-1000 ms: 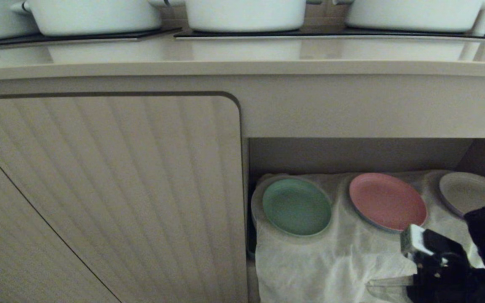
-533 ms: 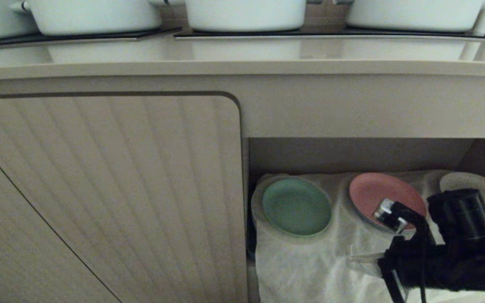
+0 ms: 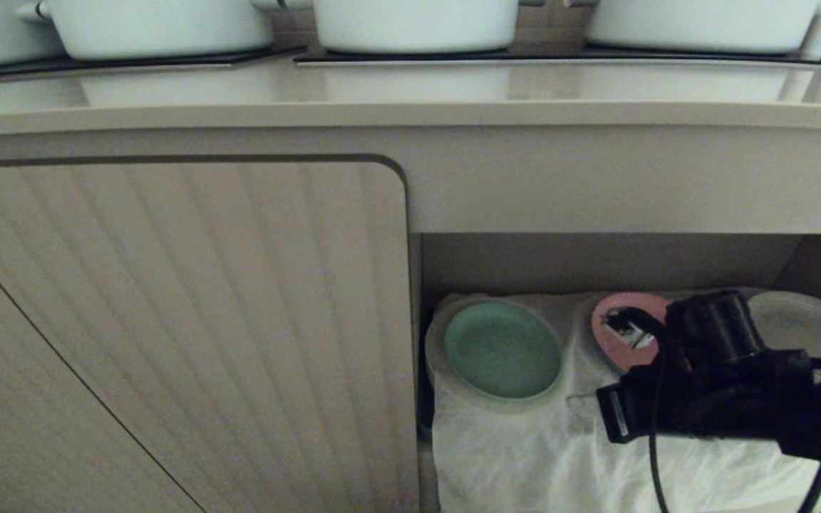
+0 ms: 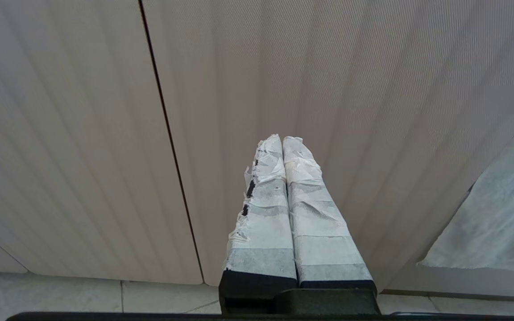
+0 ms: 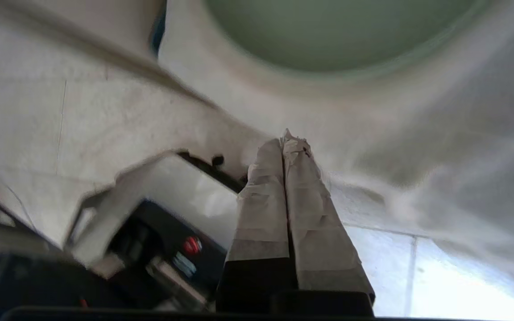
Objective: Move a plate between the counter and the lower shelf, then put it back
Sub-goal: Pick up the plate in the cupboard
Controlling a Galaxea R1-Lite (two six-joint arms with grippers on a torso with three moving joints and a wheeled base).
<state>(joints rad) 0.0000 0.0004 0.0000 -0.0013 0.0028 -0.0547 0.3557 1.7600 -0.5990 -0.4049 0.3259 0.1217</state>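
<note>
From the lower right of the frame my right gripper (image 3: 581, 406) has swung up and leftward over the white cloth (image 3: 524, 456), fingers pressed together and empty — closing on the green plate (image 3: 502, 349), which sits untouched in the lower shelf's (image 3: 596, 263) left hollow, so pickup hasn't begun.

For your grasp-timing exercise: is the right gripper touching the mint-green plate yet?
Apart. In the right wrist view the shut right gripper ends over white cloth, short of the plate.
</note>
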